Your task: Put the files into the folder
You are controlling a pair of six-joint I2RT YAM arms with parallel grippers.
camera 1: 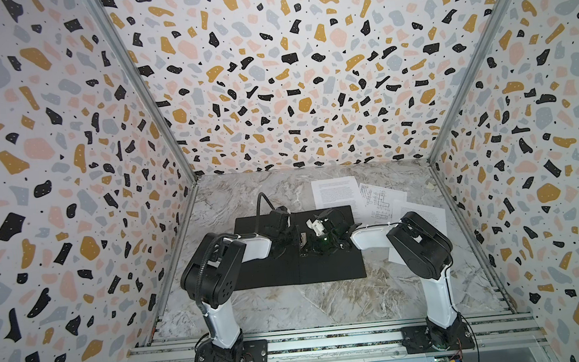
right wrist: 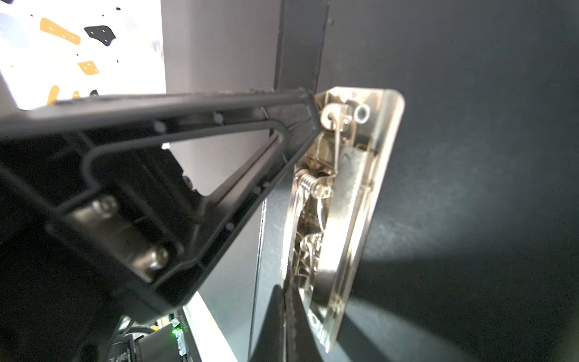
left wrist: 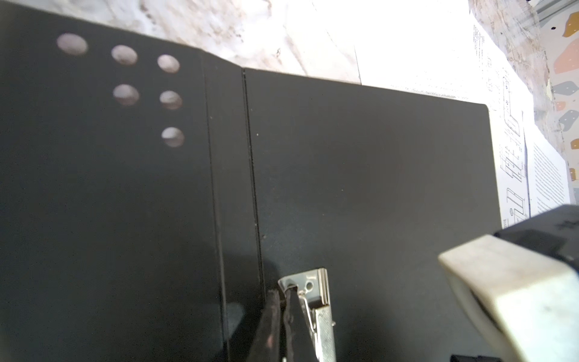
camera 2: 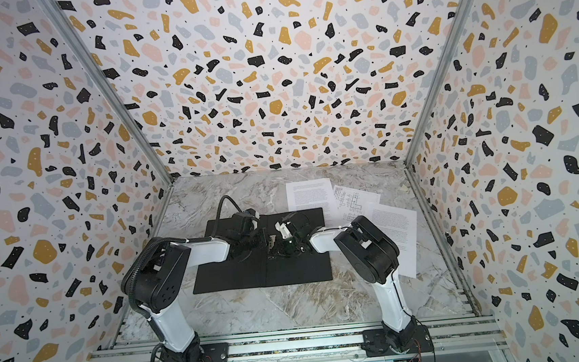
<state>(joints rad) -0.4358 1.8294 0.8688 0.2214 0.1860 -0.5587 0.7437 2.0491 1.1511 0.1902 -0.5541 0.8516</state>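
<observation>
The folder (camera 1: 323,267) (camera 2: 288,270) lies open on the marble table, black inside up, with its metal spine clip (camera 1: 303,243) (left wrist: 321,301) (right wrist: 344,200) in the middle. My left gripper (camera 1: 300,237) (left wrist: 283,293) is shut, with its tips wedged at the clip's far end. Shut too, my right gripper (camera 1: 307,251) (right wrist: 286,294) has its tips against the clip's near end. The files lie right of the folder: a text sheet (camera 1: 335,196) (camera 2: 308,194), a drawing sheet (camera 1: 381,199) (left wrist: 513,163) and a second text sheet (camera 1: 425,220) (camera 2: 396,237), partly hidden behind the right arm.
Terrazzo-patterned walls close in the table on three sides, and an aluminium rail (camera 1: 329,341) carrying both arm bases runs along the front. The right arm's elbow (camera 1: 420,245) hangs over the nearest sheet. Several round holes (left wrist: 125,56) pierce the folder's left cover.
</observation>
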